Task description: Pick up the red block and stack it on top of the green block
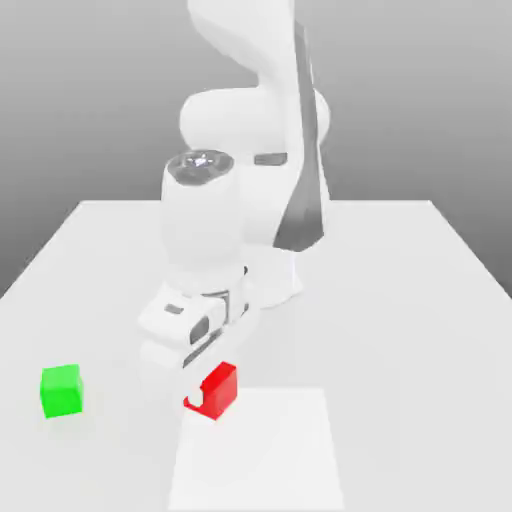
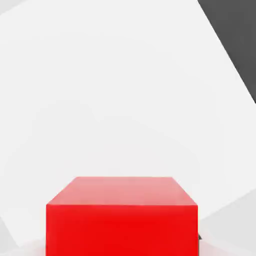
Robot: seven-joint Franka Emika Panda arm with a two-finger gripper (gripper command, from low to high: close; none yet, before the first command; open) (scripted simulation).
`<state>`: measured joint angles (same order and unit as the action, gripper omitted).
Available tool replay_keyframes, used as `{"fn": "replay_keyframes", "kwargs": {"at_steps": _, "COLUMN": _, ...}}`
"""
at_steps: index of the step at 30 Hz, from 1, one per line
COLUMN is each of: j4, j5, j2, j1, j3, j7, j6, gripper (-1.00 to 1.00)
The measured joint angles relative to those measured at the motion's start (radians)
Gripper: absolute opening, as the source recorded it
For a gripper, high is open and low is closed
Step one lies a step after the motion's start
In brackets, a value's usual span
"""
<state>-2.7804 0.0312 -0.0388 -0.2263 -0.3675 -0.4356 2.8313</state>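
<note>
Two small matte cubes, one resting on a flat white tabletop [image 1: 400, 300] and one held above it, are shown from the exterior view. Toward the exterior view's left sits the bright green block [image 1: 61, 390], alone on the surface and well apart from the arm. Right of it, near the middle of the table's front part, the white two-finger gripper [image 1: 207, 392] of the white robot arm [image 1: 245, 190] reaches down and is clenched on the bright red block [image 1: 218, 388]; a white finger [image 1: 193, 385] covers part of the cube's near face. The red block is held in the air, seen over the edge of a slightly brighter rectangular patch [image 1: 270, 450] of the tabletop. In the hand view, the red block [image 2: 122, 215] sits close beneath the camera, with the pale tabletop [image 2: 110, 90] beyond it.
</note>
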Motion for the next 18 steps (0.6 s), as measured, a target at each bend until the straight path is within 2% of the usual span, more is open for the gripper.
{"fn": "replay_keyframes", "kwargs": {"at_steps": 6, "j4": -0.017, "j5": -0.041, "j2": 0.048, "j1": 0.002, "j3": -0.011, "j7": -0.001, "j6": -0.043, "gripper": -1.00}}
{"fn": "replay_keyframes", "kwargs": {"at_steps": 9, "j4": -0.001, "j5": -0.045, "j2": 0.052, "j1": 0.016, "j3": -0.062, "j7": -0.115, "j6": -0.063, "gripper": -1.00}}
{"fn": "replay_keyframes", "kwargs": {"at_steps": 12, "j4": 0.018, "j5": -0.048, "j2": 0.054, "j1": 0.097, "j3": -0.103, "j7": -0.243, "j6": -0.084, "gripper": -1.00}}
{"fn": "replay_keyframes", "kwargs": {"at_steps": 18, "j4": 0.057, "j5": -0.051, "j2": 0.057, "j1": 0.199, "j3": -0.139, "j7": -0.506, "j6": -0.126, "gripper": -1.00}}
